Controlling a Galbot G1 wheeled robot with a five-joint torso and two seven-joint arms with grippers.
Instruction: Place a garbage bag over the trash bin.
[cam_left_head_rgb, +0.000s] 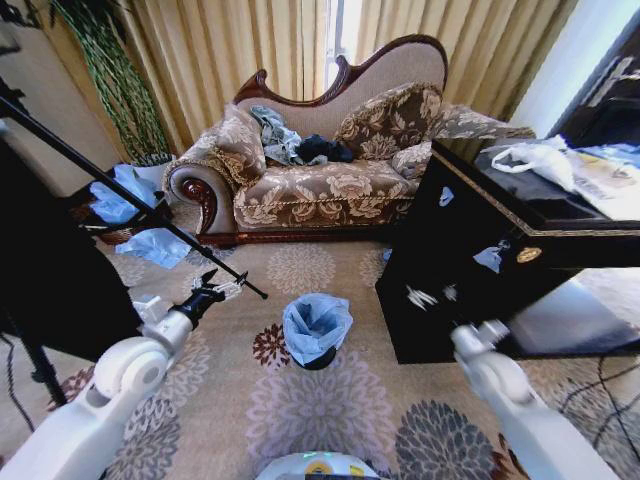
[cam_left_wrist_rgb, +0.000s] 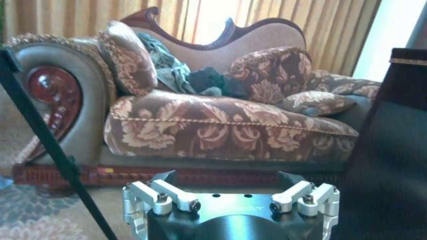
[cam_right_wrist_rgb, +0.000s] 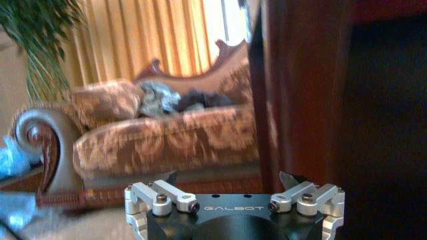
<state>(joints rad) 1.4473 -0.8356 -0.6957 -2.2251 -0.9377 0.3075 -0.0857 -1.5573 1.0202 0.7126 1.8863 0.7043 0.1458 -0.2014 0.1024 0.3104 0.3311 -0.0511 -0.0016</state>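
Both arms reach forward low; left gripper (cam_left_head_rgb: 222, 288), fingers spread and empty, hangs left of the trash bin (cam_left_head_rgb: 318, 357), already wearing the garbage bag (cam_left_head_rgb: 316, 325); right gripper (cam_right_wrist_rgb: 232, 184), likewise spread, near the desk (cam_left_head_rgb: 470, 260)

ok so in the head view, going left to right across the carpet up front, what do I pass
Open left claw → pale blue garbage bag lining the small black trash bin → glossy black cabinet → right arm's white wrist.

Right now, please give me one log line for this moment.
garbage bag: lining trash bin on carpet | left claw: open, raised left of bin | right claw: open, by black cabinet
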